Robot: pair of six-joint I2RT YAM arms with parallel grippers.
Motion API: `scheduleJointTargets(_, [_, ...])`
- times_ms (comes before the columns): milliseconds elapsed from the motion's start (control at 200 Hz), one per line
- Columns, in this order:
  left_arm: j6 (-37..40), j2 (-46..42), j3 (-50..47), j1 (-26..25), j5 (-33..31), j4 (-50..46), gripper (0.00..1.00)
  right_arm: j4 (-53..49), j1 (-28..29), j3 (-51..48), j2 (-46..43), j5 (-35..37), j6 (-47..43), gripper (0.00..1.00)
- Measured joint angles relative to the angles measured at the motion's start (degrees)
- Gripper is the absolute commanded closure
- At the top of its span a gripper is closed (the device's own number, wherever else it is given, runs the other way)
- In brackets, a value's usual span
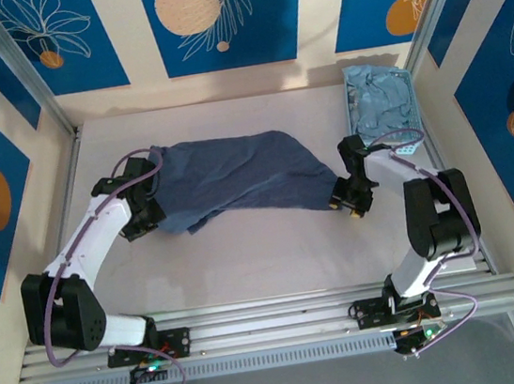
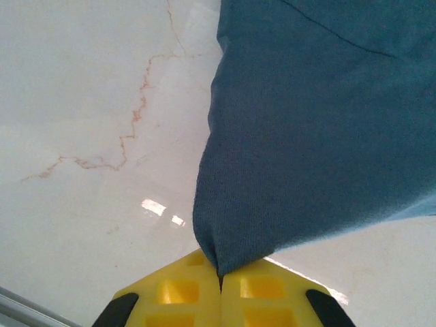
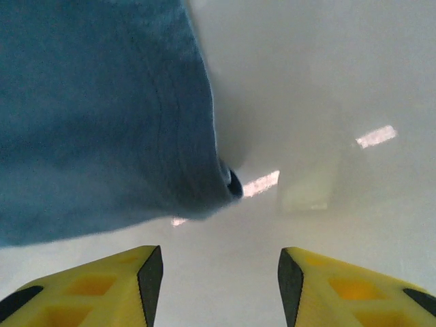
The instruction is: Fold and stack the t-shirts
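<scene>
The dark shirt (image 1: 227, 182) is seen across the middle of the table (image 1: 248, 269), spread crumpled from left to right and not yet folded. Its left end is pinched in the left gripper (image 2: 220, 281), the yellow fingers pressed together on a bunched corner of cloth. That hold is judged to be there so this end can be lifted and drawn taut. From above, the gripper is found right at the shirt's left edge.

At the right end nothing is gripped. The right gripper (image 3: 220, 262) is moving with its jaws closing, the shirt's edge lying just ahead and off to one side, with bare table between the fingers. From above it is placed just beside the shirt's near-right corner. A grasp on that corner is probably being lined up, so the cloth can be stretched between both arms before a fold is made.

Further out, the pale shirts (image 1: 380, 105) are left heaped in the basket (image 1: 409, 145) at the far right corner, well apart, presumably kept there for later. No stack has been started.
</scene>
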Motion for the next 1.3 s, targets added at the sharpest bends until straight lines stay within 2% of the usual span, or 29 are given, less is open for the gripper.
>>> scheduleJointTargets(155, [0.00,0.42,0.00,0.00,0.13,0.20,1.00,1.53,0.02,3.98,5.77,-0.04,-2.05,0.60])
scheduleJointTargets(410, [0.02,0.96,0.15,0.00,0.48,0.33,1.00,0.76,-0.13,7.72,8.87,0.72,-4.70,1.00])
scheduleJointTargets(620, [-0.02,2.10,5.16,0.00,0.68,0.70,1.00,-0.15,0.46,10.58,4.63,1.07,-4.68,1.00])
scheduleJointTargets(800, [-0.52,5.14,18.27,0.00,0.26,1.55,1.00,-1.03,2.38,26.97,-0.33,0.81,-4.70,1.00])
scheduleJointTargets(965, [-1.84,4.83,30.88,0.00,-3.32,4.66,1.00,-0.72,4.11,39.69,-3.76,0.83,-4.68,1.00])
scheduleJointTargets(1110, [-2.05,-2.62,31.65,0.00,-7.54,8.44,1.00,-0.33,5.66,41.35,-10.91,1.03,-4.70,1.00])
scheduleJointTargets(1300, [2.14,-16.81,30.77,0.00,-11.21,13.07,1.00,1.18,6.86,36.94,-27.08,0.24,-4.70,1.00])
